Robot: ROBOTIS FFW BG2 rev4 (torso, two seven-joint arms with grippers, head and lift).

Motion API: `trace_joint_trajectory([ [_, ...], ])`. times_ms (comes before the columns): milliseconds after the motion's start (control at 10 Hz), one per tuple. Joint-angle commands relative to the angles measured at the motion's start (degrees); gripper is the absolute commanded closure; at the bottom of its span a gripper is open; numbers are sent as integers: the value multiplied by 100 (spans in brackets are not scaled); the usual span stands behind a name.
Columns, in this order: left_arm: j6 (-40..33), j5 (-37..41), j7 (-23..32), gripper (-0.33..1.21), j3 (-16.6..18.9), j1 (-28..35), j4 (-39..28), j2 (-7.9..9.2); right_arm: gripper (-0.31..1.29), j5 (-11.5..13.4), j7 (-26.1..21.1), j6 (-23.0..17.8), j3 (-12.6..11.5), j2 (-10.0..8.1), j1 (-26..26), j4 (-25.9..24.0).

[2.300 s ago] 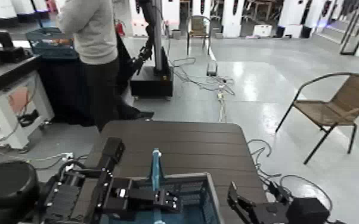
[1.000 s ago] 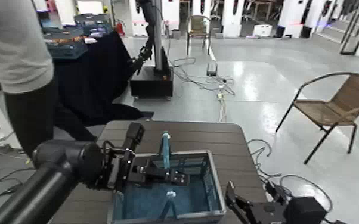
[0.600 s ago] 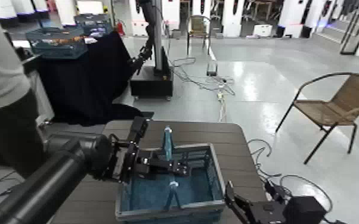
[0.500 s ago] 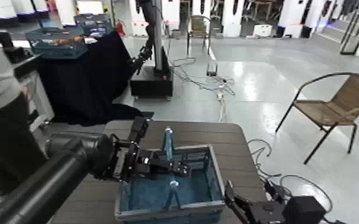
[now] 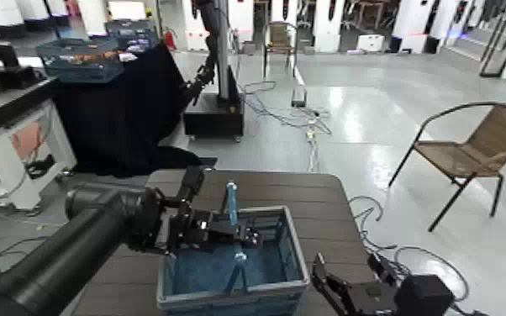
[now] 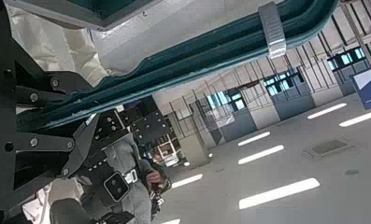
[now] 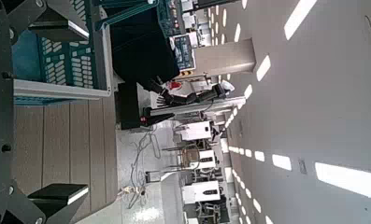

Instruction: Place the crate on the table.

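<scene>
The crate (image 5: 265,225), with grey rim, blue lattice sides and an upright light blue handle (image 5: 230,200), is over the near part of the dark brown slatted table (image 5: 307,195). I cannot tell whether it rests on the top. My left gripper (image 5: 238,238) reaches in from the left and is shut on the handle above the crate's middle. In the left wrist view the handle (image 6: 221,49) runs across the picture. My right gripper (image 5: 340,292) is open and empty, low beside the crate's near right corner. The right wrist view shows the crate (image 7: 57,56) and the table (image 7: 66,140).
A black-draped table (image 5: 122,109) with a teal crate (image 5: 76,57) stands at the back left. A white workbench (image 5: 8,126) is beside it. A robot base (image 5: 214,113) and floor cables (image 5: 307,126) lie behind the table. A chair (image 5: 475,143) stands to the right.
My left arm has carried the crate forward from my body out over the table, then a little lower and to the left. The person at the left has left the view.
</scene>
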Motion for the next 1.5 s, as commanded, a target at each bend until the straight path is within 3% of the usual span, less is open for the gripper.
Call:
trace_joint_trajectory([
  [100,-156,-51,9,118,-14,-79,403,-43,15,-16,0,-19,40,0,-36,26],
  [300,-235,-77,9,110,-40,-158,544,-78,15,-42,0,-80,49,-9,-45,53],
  [400,-279,-95,9,95,-49,-202,606,-113,15,-42,0,-98,49,-18,-45,61],
  [600,-393,-139,26,53,56,-229,729,-183,15,-51,9,-107,49,-26,-54,61],
  [900,-516,-411,79,1,549,-193,799,-262,15,-78,0,-115,31,-53,-54,53],
  [1200,-534,-719,176,3,926,-105,834,-262,15,-95,9,-89,23,-70,-54,53],
  [1500,-595,-1492,721,9,1841,185,447,-245,15,-95,9,-71,-30,-70,-19,26],
])
